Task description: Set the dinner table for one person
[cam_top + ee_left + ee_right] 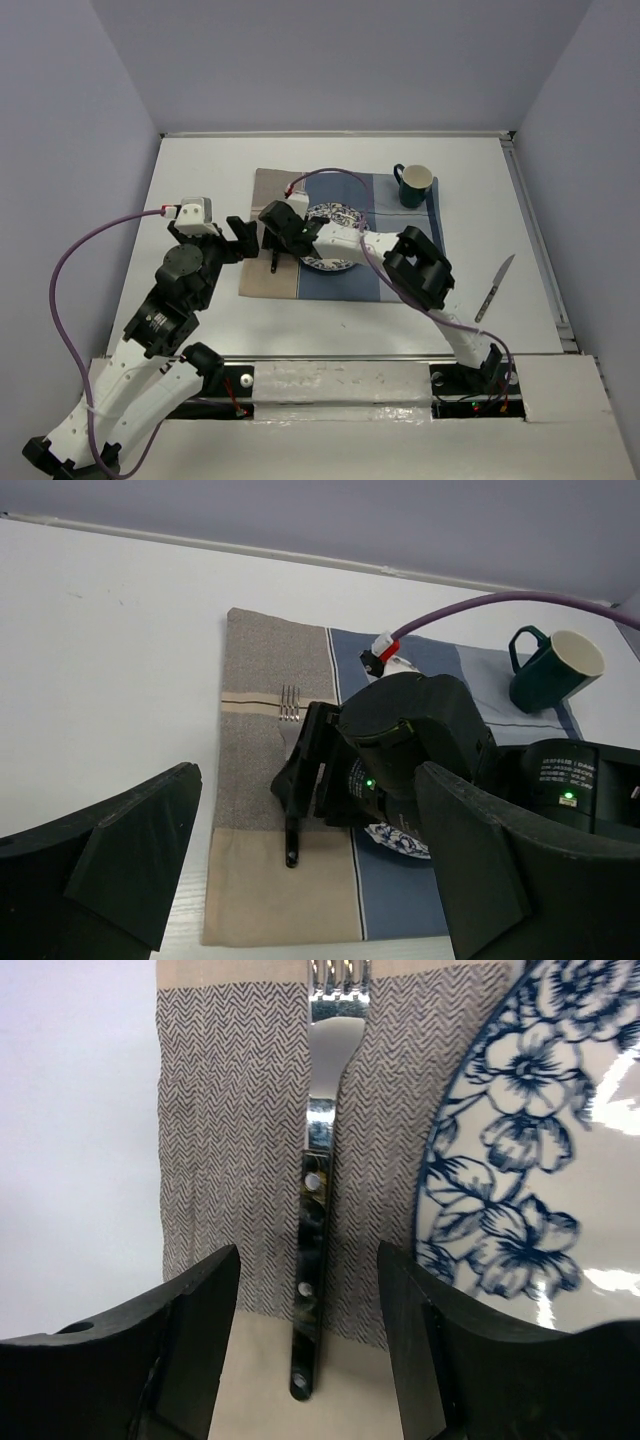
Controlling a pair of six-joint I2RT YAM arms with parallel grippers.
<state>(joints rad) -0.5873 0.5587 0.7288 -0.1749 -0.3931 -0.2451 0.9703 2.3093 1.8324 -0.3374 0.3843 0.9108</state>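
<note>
Lying nearest on the white tabletop [200,170], at 4 o'clock of the plate [530,1160], is the knife [495,288]. It is likely light, stiff and slippery, so pinch it across the handle. The left fingers [130,860] are wide open and empty, at 9 o'clock of the placemat [262,200]. The right fingers [190,1340] are part open astride the fork [313,1210], holding nothing. The fork lies flat on the placemat at 9 o'clock of the plate. The mug [414,184] is farthest, at 2 o'clock.
</note>
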